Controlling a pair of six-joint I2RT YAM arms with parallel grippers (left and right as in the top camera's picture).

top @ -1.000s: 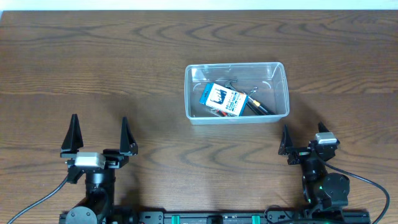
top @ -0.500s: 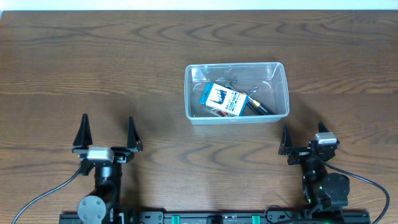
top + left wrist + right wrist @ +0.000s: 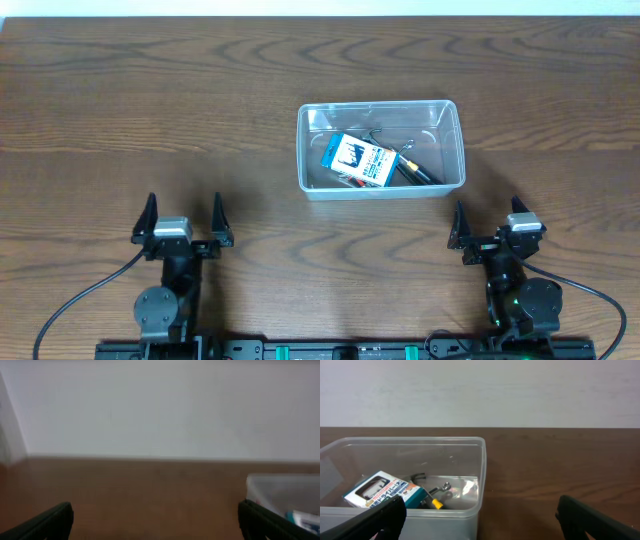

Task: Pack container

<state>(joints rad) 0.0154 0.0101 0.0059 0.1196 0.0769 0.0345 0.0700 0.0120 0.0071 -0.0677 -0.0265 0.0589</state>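
L gripper (image 3: 184,208) is sitting w/ jaws spread wide, pointing fwd. R gripper (image 3: 487,222) is likewise gaping open. Both are well above the table, pulled back, well apart.

Open table (image 3: 150,110) around container (image 3: 441,122)

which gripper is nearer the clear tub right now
The right gripper. It sits close by the container's right front corner, while the left gripper is well off to the container's left side.

Dark wood-grain table (image 3: 180,100), plain white wall (image 3: 480,390) behind it
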